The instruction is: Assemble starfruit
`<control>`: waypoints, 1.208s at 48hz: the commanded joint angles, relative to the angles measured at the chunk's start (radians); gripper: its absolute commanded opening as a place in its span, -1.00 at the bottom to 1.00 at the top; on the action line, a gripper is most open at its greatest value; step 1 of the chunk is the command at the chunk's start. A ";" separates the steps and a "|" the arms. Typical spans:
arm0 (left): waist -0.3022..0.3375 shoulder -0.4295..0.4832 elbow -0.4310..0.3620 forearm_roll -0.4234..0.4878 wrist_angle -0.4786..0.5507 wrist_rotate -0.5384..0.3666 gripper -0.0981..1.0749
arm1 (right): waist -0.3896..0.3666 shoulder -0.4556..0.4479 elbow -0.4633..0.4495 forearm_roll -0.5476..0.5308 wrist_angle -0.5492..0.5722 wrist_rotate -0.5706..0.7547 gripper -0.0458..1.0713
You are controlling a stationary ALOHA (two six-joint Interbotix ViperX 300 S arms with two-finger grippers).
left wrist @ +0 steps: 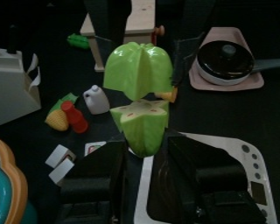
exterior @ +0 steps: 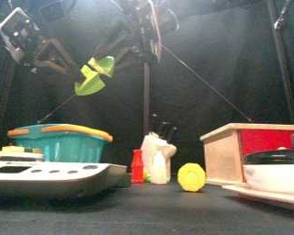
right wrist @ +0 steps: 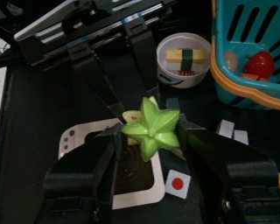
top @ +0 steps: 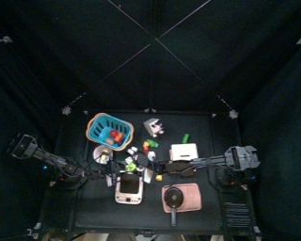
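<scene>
Holding the starfruit (exterior: 96, 74) high above the table, the left gripper (left wrist: 143, 149) and the right gripper (right wrist: 149, 157) each pinch an end, jaws part-open round green pieces that are slightly apart. If either squeezes off-line, I'd guess the halves pop out and drop. The teal basket (right wrist: 254, 87) holds small red pieces (right wrist: 262, 63).

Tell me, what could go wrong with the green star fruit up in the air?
1. The two lime-green plastic starfruit pieces hang high above the black table, one in the left claw and one in the right claw. If a grip slips, a piece could fall among the toys below.
2. If the pieces meet crooked, they may not join.
</scene>
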 commanded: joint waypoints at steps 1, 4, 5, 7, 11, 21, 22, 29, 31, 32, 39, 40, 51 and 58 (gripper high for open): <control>-0.003 -0.005 -0.020 0.006 0.006 -0.002 0.15 | -0.012 -0.037 -0.012 0.026 -0.017 0.000 0.38; -0.003 -0.005 -0.020 0.006 0.011 -0.002 0.15 | -0.017 -0.035 -0.012 0.051 -0.021 0.000 0.38; -0.003 -0.005 -0.020 0.006 0.012 -0.002 0.15 | -0.017 -0.034 -0.011 0.058 -0.021 0.000 0.38; -0.003 -0.003 -0.020 0.006 0.015 -0.002 0.15 | -0.020 -0.031 -0.011 0.078 -0.025 0.000 0.38; -0.003 -0.005 -0.020 0.005 0.017 -0.002 0.15 | -0.023 -0.028 -0.011 0.106 -0.025 0.000 0.38; -0.003 -0.005 -0.020 0.006 0.017 -0.002 0.15 | -0.038 -0.021 -0.009 0.143 -0.028 0.000 0.38; -0.003 -0.005 -0.020 0.006 0.018 -0.002 0.15 | -0.038 -0.020 -0.009 0.146 -0.028 0.000 0.38; -0.003 -0.005 -0.020 0.006 0.020 -0.002 0.15 | -0.046 -0.008 -0.009 0.166 -0.026 0.002 0.38; -0.003 -0.005 -0.020 0.006 0.021 -0.002 0.15 | -0.048 -0.006 -0.011 0.172 -0.026 0.000 0.38; -0.003 -0.005 -0.020 0.006 0.021 -0.002 0.15 | -0.048 -0.005 -0.011 0.173 -0.026 0.000 0.38; -0.003 -0.005 -0.018 0.006 0.025 -0.002 0.15 | -0.048 -0.005 -0.009 0.179 -0.028 0.000 0.38; -0.003 -0.005 -0.018 0.006 0.026 -0.002 0.15 | -0.048 -0.005 -0.009 0.179 -0.028 0.000 0.38; -0.003 -0.005 -0.017 0.006 0.034 -0.002 0.15 | -0.048 -0.005 -0.012 0.186 -0.031 0.002 0.38; -0.003 -0.005 -0.017 0.006 0.034 -0.002 0.15 | -0.048 -0.005 -0.008 0.207 -0.052 0.000 0.38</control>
